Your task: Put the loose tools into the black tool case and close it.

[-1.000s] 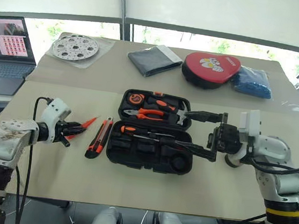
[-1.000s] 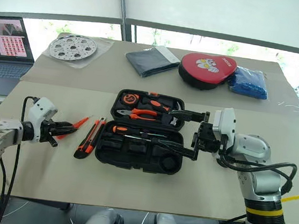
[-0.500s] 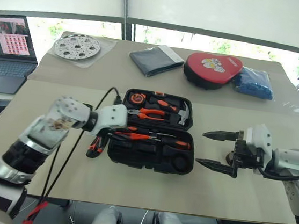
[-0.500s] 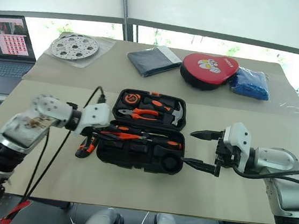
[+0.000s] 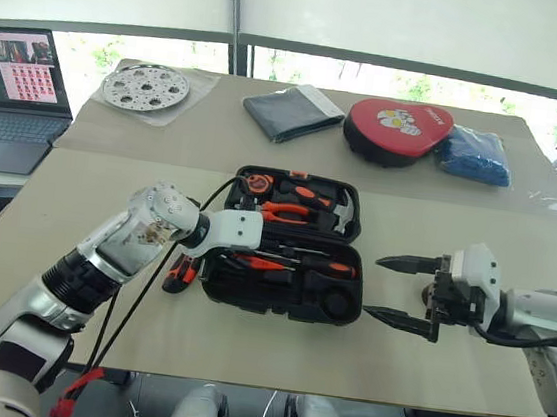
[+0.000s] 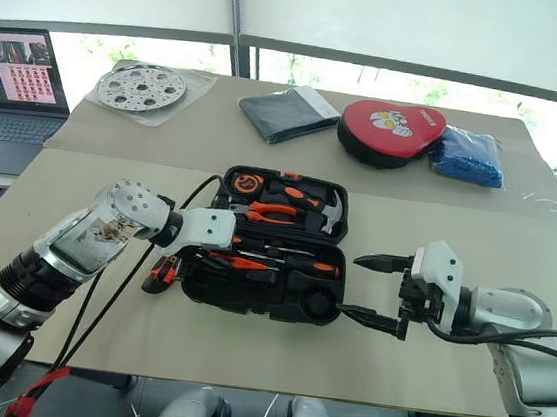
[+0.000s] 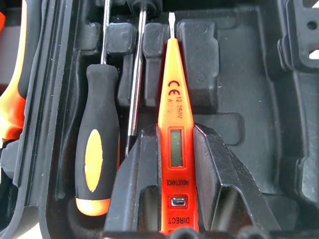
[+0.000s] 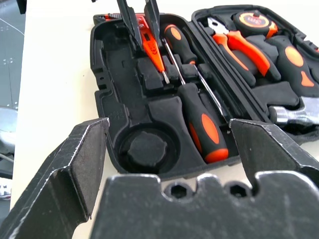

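Left hand now over the black tool case, gripping slim orange tool, right hand wide, withdrawn

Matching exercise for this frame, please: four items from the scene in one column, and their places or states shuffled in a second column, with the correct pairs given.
Items:
1. slim orange tool
2. utility knife
3. right hand
4. red round pad

Places or states:
A. open, holding nothing, beside the black tool case
B. on the far table
C. gripped by the left hand over the case's recesses
D. on the table beside the case

Pairs: 1-C, 2-D, 3-A, 4-B
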Motion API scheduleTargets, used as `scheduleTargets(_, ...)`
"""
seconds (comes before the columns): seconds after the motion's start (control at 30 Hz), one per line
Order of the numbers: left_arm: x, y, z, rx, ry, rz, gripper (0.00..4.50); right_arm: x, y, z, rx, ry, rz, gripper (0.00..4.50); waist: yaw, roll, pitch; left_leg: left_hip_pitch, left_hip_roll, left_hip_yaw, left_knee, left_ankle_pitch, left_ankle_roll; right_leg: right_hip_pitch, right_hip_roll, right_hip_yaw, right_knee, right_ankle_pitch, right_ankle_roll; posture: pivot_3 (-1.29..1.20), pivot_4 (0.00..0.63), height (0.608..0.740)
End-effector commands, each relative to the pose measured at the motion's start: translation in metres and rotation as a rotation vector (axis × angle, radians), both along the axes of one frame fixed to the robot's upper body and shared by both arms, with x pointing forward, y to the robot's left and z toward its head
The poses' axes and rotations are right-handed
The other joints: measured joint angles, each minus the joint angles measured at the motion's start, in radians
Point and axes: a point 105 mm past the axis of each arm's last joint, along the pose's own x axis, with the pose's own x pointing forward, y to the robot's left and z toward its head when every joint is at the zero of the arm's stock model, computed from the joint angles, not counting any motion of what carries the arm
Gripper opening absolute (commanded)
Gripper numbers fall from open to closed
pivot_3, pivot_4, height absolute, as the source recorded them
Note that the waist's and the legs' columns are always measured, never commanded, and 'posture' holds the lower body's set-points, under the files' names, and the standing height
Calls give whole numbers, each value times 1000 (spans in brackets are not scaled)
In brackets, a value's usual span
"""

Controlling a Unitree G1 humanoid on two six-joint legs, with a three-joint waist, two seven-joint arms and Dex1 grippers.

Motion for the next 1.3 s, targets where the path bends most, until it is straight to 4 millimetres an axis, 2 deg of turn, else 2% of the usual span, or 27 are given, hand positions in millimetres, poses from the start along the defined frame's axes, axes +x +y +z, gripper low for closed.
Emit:
scheduleTargets(0.03,-8,11,-8,96,45,-15,455,-1,1,10,13,-45,-1,4500,-3,0,0,0,0,0,0,0,0,0,0,0,0,0,0,0,150,740)
scheduleTargets(0.13,-8,17,-13,149,59,-4,455,0,3,10,13,-44,1,4500,-7,0,0,0,0,0,0,0,0,0,2,0,0,0,0,0,150,740)
scheduleTargets(0.27,-5,-4,-10,23,82,24,455,1,7,12,22,-47,2,4500,-4,0,0,1,0,0,0,0,-1,0,1,1,1,0,0,0,150,740)
scheduleTargets(0.37,-9,-8,-9,-21,115,26,455,1,8,13,25,-49,2,4500,4,1,0,1,0,0,1,0,1,1,-1,0,1,0,0,0,150,740)
scheduleTargets(0.43,-8,-9,-3,-71,93,18,1465,1,9,15,29,-53,3,4500,4,1,0,1,0,0,4,-2,3,2,-1,0,1,0,1,0,150,740)
scheduleTargets(0.47,-7,-11,5,-125,73,6,1611,1,10,16,38,-52,6,4500,3,1,0,1,0,0,5,-2,3,2,-1,0,1,-1,2,0,150,740)
scheduleTargets(0.57,-3,-16,37,-309,-16,-39,2751,-3,13,19,71,-40,32,4500,3,1,0,-2,1,0,7,-2,3,1,-2,0,1,0,2,0,150,740)
scheduleTargets(0.67,-10,-13,52,-426,1,-78,2751,-6,15,20,95,-24,44,4500,3,1,0,-7,1,-1,10,-1,2,-2,-2,-1,1,0,3,0,150,740)
scheduleTargets(0.77,-9,-4,49,-489,7,-49,2751,-6,13,20,108,-24,30,4500,1,1,0,-6,1,-1,9,-1,2,-1,-2,-1,1,0,3,0,150,740)
scheduleTargets(0.87,-6,0,35,-543,49,-4,1947,-4,12,20,128,-27,18,4500,2,1,0,-5,1,-1,9,-1,2,0,-2,-1,2,0,3,0,150,740)
scheduleTargets(0.93,-1,-1,24,-592,74,44,1253,-3,12,19,135,-29,10,4500,2,1,0,-5,1,-1,9,-1,3,0,-2,-1,2,0,3,0,150,740)
scheduleTargets(1.03,4,1,6,-569,71,84,72,-3,11,18,140,-30,4,4500,5,1,0,-5,0,-1,10,-2,3,0,-2,-2,1,1,4,0,150,740)
scheduleTargets(1.17,1,3,-12,-509,78,78,31,-2,11,17,147,-33,-2,4500,3,1,0,-5,0,-1,10,-2,3,0,-2,-1,1,1,4,0,150,740)
scheduleTargets(1.3,-2,6,-20,-479,82,64,31,-3,12,18,155,-34,-6,4500,3,1,0,-5,0,-1,10,-2,3,0,-2,-1,1,1,4,0,150,740)
